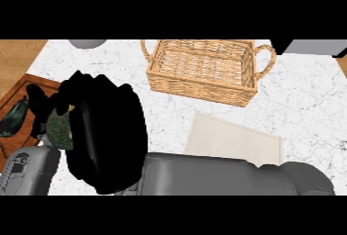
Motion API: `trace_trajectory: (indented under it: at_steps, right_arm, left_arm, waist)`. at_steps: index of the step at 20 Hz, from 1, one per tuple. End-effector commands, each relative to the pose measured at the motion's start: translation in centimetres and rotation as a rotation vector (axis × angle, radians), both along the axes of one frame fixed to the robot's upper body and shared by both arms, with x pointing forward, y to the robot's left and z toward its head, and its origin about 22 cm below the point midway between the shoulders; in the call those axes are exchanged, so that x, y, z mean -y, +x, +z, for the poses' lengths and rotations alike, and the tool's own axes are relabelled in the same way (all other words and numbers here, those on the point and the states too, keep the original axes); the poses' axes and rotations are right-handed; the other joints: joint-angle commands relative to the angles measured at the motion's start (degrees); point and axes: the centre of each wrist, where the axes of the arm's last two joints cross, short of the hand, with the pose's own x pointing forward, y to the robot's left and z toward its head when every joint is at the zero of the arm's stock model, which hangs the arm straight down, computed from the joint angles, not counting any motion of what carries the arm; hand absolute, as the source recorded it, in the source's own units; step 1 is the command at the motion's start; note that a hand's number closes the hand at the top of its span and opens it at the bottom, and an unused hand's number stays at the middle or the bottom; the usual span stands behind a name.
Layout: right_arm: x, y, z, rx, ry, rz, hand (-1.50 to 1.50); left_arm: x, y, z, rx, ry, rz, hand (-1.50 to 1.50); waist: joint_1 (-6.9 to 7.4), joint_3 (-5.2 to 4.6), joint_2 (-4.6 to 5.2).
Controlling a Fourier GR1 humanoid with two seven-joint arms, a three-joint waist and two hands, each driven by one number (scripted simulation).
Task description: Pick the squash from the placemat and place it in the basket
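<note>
Spreading across nearly the whole view, the white marbled table (308, 101) carries everything else, with a strip of wooden floor showing past its left edge at the top. A grey forearm (224, 176) lies broad along the lower edge, running from the right toward the centre. Left of it a big black hand (108, 137) fills the left-centre of the view; which of the robot's hands it is I cannot tell for sure, though the forearm behind it comes from the right side. Its fingers (85, 82) point up and to the left, and whether they are spread or curled round anything I cannot tell, since the hand reads as one dark mass. The wicker basket (203, 87) stands at the top centre, with a loop handle at each end, well apart from the hand. Below it, a pale cream placemat (234, 140) lies flat, its lower edge hidden by the forearm. At the far left a wooden board (24, 89) holds a dark green vegetable (12, 118). Just beside the hand's left edge, a mottled green squash (59, 128) shows in part, touching the black mass, off the placemat and outside the basket. A second grey forearm (27, 170) sits in the lower left corner.
</note>
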Motion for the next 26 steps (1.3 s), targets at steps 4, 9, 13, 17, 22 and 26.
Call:
trace_trajectory:
  at_steps: [4,9,13,17,22,26]
  right_arm:
    - [-2.5,3.1,5.7,-0.064,0.06,-0.233,1.5]
    - [-2.9,5.9,6.3,-0.049,0.007,-0.358,1.5]
    - [-2.7,9.0,7.5,-0.036,0.011,-0.459,1.5]
    - [-1.6,11.2,5.2,-0.045,-0.012,-0.474,1.5]
    - [-0.2,12.8,3.9,-0.064,-0.058,-0.471,1.5]
    - [1.2,13.7,1.8,-0.07,0.015,-0.438,1.5]
  left_arm:
    - [-0.1,-0.2,0.1,0.003,0.01,-0.01,0.0]
    - [0.1,-0.5,-0.1,0.004,0.002,0.017,0.0]
    - [-0.6,-0.8,1.0,0.012,0.005,0.015,0.0]
    - [0.0,-0.9,0.5,0.032,0.014,0.038,0.0]
    - [-1.9,-2.7,-1.0,0.004,-0.002,0.053,0.0]
    - [-1.5,-1.8,0.4,0.021,0.005,0.048,0.0]
  waist:
    - [0.54,0.0,0.27]
    - [-1.14,0.12,0.32]
    - [-0.45,0.13,0.56]
    - [-1.61,0.2,0.75]
    - [-2.72,0.24,0.59]
    - [-2.92,0.26,0.66]
